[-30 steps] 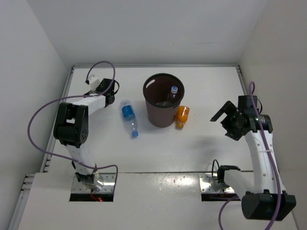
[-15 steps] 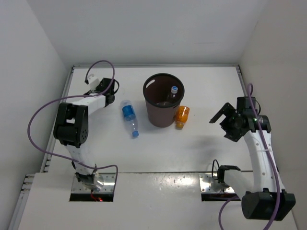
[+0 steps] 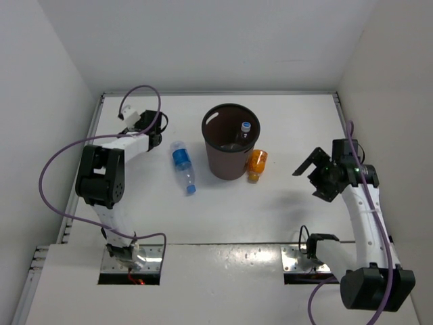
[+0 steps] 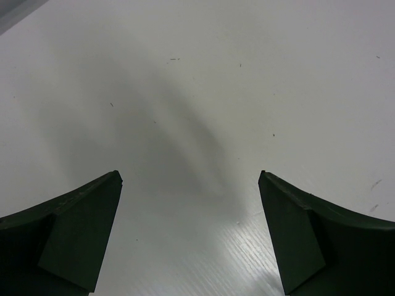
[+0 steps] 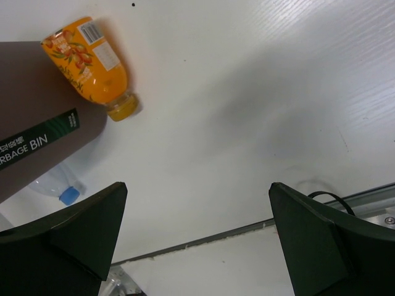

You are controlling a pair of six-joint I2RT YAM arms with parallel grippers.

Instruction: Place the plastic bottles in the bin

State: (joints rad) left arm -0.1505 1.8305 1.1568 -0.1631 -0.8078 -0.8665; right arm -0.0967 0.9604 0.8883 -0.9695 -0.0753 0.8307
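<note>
The right hand (image 5: 197, 191) is wide open and holds nothing. Ahead of it and to its left, the orange bottle (image 5: 92, 61) lies on the white surface (image 5: 247, 92), touching the dark brown bin (image 5: 31, 92). The bottle's label shows a barcode and pictures of fruit; its words are too small to read. A green strip (image 5: 37, 139) on the bin reads "RBAGE BIN", with the beginning cut off. A clear bottle with a blue cap (image 3: 245, 127) stands inside the bin. The left hand (image 4: 190, 179) is also fully open, with only bare surface between its fingers. The clear bottle with the blue label (image 3: 182, 166) lies near this hand, between it and the bin.
</note>
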